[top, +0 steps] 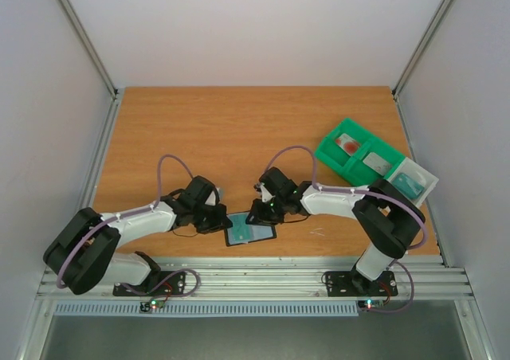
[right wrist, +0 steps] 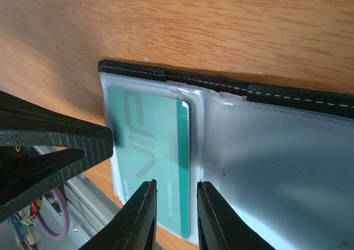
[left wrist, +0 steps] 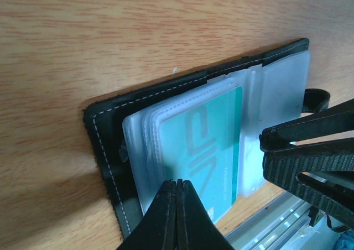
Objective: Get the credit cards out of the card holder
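Note:
The black card holder (top: 249,232) lies open near the table's front edge, its clear sleeves fanned out. A teal card (left wrist: 204,145) sits in the top sleeve, the same teal card (right wrist: 149,145) showing in the right wrist view. My left gripper (left wrist: 178,182) is shut, its tips pressed together over the near edge of that sleeve; whether it pinches the sleeve I cannot tell. My right gripper (right wrist: 175,183) stands slightly open, its jaws straddling the card's darker stripe beside the holder's fold. A pale grey credit card (top: 376,163) lies in the green tray.
The green compartment tray (top: 328,149) stands at the back right with a red item (top: 348,143) in it. Beside it a white tray (top: 430,181) holds a teal item (top: 408,183). The metal rail (top: 255,276) runs just below the holder.

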